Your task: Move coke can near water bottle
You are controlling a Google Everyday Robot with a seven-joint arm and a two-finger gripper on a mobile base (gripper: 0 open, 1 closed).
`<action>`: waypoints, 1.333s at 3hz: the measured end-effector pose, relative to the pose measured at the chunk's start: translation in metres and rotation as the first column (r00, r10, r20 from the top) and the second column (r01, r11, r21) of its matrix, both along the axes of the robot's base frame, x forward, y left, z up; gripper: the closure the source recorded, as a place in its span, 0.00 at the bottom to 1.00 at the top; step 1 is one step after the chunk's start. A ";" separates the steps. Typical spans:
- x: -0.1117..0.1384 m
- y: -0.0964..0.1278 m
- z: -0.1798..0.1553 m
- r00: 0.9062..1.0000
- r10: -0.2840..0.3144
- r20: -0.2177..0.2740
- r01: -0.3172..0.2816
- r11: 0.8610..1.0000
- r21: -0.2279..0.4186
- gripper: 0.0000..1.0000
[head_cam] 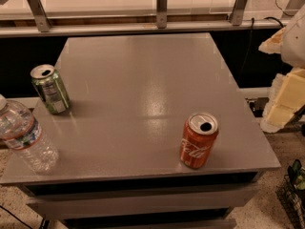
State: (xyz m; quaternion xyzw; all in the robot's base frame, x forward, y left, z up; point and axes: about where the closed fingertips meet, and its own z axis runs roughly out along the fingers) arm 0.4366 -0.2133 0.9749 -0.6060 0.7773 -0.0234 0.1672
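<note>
From my station I see the coke can (199,140) standing upright near the front right corner of the grey table (143,66), its tab opening facing up. The water bottle (26,137) is at the front left corner, standing upright and partly cut off by the frame edge, so the two are well apart with bare tabletop between them. A green can (50,89) stands upright just behind the bottle on the left side. I judge it is there as a distractor, and it narrows the space where I could set the coke can down. The gripper (285,101) is, I think, the pale cream shape off the table's right edge, held clear of the surface and away from all three items. The view cuts it off, so I cannot tell how far open it is, but it has hold of nothing on the table. The move has not yet begun. The can sits on the side nearest the arm, which should make the first reach short.
</note>
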 end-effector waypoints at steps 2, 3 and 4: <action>-0.020 0.048 -0.023 0.985 0.174 0.000 -0.172 0.973 0.156 0.00; -0.035 0.077 -0.043 0.964 0.266 -0.009 -0.256 0.937 0.239 0.00; -0.047 0.101 -0.057 0.940 0.340 -0.027 -0.315 0.895 0.316 0.00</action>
